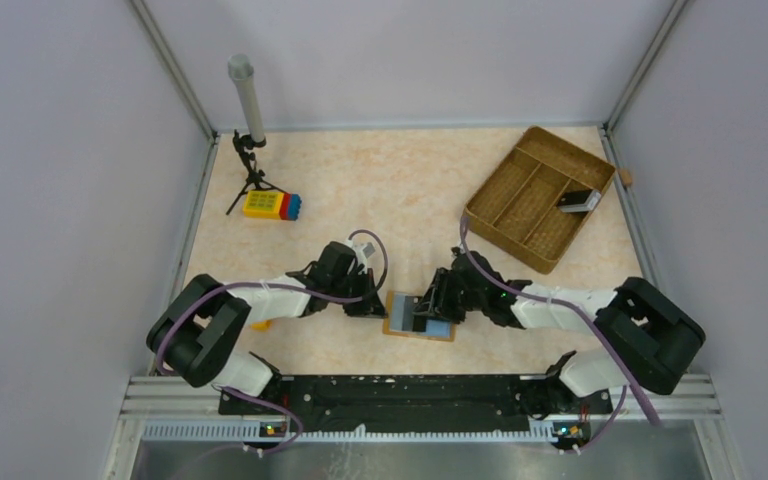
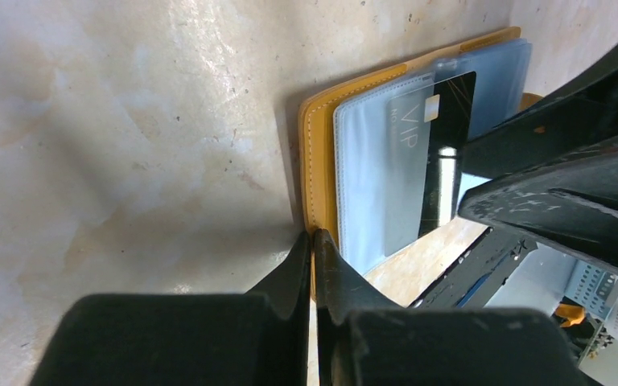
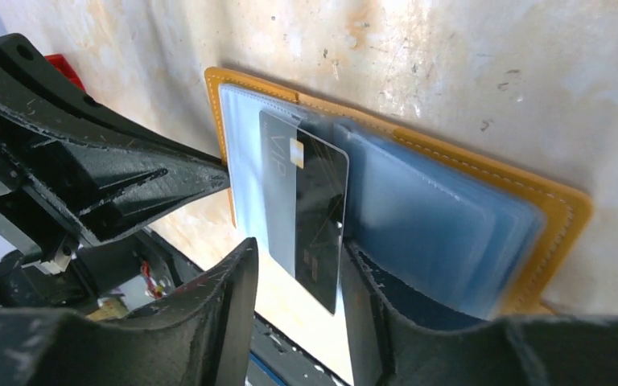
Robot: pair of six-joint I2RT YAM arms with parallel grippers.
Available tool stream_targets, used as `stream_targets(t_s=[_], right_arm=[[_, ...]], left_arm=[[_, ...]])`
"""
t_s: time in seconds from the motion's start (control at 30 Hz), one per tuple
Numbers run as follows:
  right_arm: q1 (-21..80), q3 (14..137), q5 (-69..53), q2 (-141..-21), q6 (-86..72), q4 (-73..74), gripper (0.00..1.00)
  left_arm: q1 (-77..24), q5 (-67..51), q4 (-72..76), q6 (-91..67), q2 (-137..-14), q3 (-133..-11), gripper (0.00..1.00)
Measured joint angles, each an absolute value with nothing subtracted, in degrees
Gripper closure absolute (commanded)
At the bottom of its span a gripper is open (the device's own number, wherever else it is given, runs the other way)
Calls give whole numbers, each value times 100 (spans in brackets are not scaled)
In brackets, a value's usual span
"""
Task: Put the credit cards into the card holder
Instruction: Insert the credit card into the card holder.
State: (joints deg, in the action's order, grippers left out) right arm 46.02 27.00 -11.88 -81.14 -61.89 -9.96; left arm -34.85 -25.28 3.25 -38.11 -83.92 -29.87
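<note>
Top external view: the left gripper (image 1: pixel 375 306) has its fingers pressed together, tips resting on the left edge of the card holder (image 2: pixel 319 161). The holder lies open just right of those tips, clear sleeves facing up. A black card (image 3: pixel 310 217) sits partly inside one sleeve, between the fingers of the right gripper (image 1: pixel 428 306), which stand apart on either side of it. Well beyond and right of that gripper, the woven tray (image 1: pixel 516 205) holds one dark card (image 1: pixel 580 201) in a right-hand compartment.

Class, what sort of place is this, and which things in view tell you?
Probably a robotics lab test cell: two robot arms bolted to a metal rail, plain panel walls enclosing the tabletop, and staged props like a toy block.
</note>
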Motion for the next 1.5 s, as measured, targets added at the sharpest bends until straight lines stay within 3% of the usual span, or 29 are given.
stream_targets(t_s=[0.17, 0.33, 0.67, 1.03, 1.17, 1.23, 1.4, 1.5], right_arm=[[4602, 3107, -773, -7690, -5789, 217, 53], [4602, 3208, -563, -7566, -5555, 829, 62], [4884, 3457, -655, -8060, -5555, 650, 77], [5207, 4427, -515, -8956, -5299, 991, 79], [5308, 4692, -346, -9131, -5203, 1299, 73], [5336, 4792, -259, -9122, -5155, 1459, 66], [5343, 5043, 158, -8860, -4947, 2058, 41], [5186, 5323, 449, -8462, -4676, 2591, 32]], left_arm=[[-3494, -2480, 329, -3848, -8372, -2976, 100], [-3492, -2475, 331, -3868, -8372, -2974, 100], [-3492, -2471, 342, -3883, -8350, -2954, 100], [-3498, -2425, 314, -3887, -8305, -2943, 100], [-3500, -2357, 276, -3887, -8263, -2939, 100], [-3507, -2314, 248, -3889, -8237, -2939, 89], [-3522, -2143, 123, -3905, -8034, -2941, 47], [-3511, -1979, -89, -3903, -7758, -2958, 23]])
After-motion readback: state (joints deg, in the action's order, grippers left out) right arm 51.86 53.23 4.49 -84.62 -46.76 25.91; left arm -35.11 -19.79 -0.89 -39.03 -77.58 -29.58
